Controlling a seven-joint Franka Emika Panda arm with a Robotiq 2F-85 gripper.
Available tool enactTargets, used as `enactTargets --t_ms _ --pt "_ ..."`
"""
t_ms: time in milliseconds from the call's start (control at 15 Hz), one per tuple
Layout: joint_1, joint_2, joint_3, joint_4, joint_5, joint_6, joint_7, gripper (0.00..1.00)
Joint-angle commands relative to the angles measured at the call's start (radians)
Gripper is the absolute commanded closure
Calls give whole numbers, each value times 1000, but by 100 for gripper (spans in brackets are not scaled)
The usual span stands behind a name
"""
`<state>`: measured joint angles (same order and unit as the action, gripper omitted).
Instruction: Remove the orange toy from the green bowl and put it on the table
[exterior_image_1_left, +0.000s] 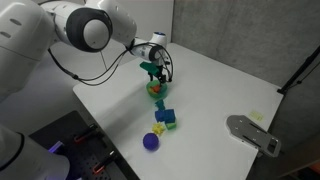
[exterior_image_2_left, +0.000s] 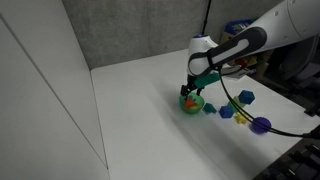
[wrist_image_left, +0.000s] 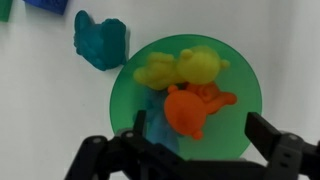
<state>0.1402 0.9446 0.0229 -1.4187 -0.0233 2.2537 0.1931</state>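
Note:
The green bowl (wrist_image_left: 230, 120) lies right under my gripper in the wrist view. It holds the orange toy (wrist_image_left: 192, 108), a yellow toy (wrist_image_left: 185, 68) and a blue piece (wrist_image_left: 160, 130). My gripper (wrist_image_left: 198, 140) is open, its fingers on either side of the orange toy, just above the bowl, not touching the toy. In both exterior views the gripper (exterior_image_1_left: 153, 74) (exterior_image_2_left: 195, 86) hangs over the bowl (exterior_image_1_left: 156, 91) (exterior_image_2_left: 192, 103) on the white table (exterior_image_1_left: 210, 85) (exterior_image_2_left: 140, 110). The orange toy shows as a small speck in the bowl (exterior_image_2_left: 189, 99).
A teal toy (wrist_image_left: 100, 42) lies beside the bowl. Green-blue and yellow blocks (exterior_image_1_left: 165, 117) (exterior_image_2_left: 228, 110) and a purple ball (exterior_image_1_left: 151, 141) (exterior_image_2_left: 261, 125) lie nearby. A grey device (exterior_image_1_left: 252, 133) sits at one table edge. A cable hangs from the arm.

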Motion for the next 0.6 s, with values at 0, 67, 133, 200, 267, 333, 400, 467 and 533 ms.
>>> enactTargets --t_ms 0,67,133,200,267,333,400,467,533 --pt "-5 74 -1 88 26 -22 6 0" --pt "-6 89 0 101 29 -24 4 0" --pt "-11 105 5 116 36 -27 -3 0" --pt "-14 119 10 129 41 -33 -8 0" --pt "-14 129 10 140 45 -37 -7 5" --pt "-13 139 10 150 49 -39 -7 25" --pt "-13 142 11 155 52 -43 -9 29" --pt "-12 143 11 159 53 -46 -9 29" --pt "-12 135 11 156 52 -47 -10 36"
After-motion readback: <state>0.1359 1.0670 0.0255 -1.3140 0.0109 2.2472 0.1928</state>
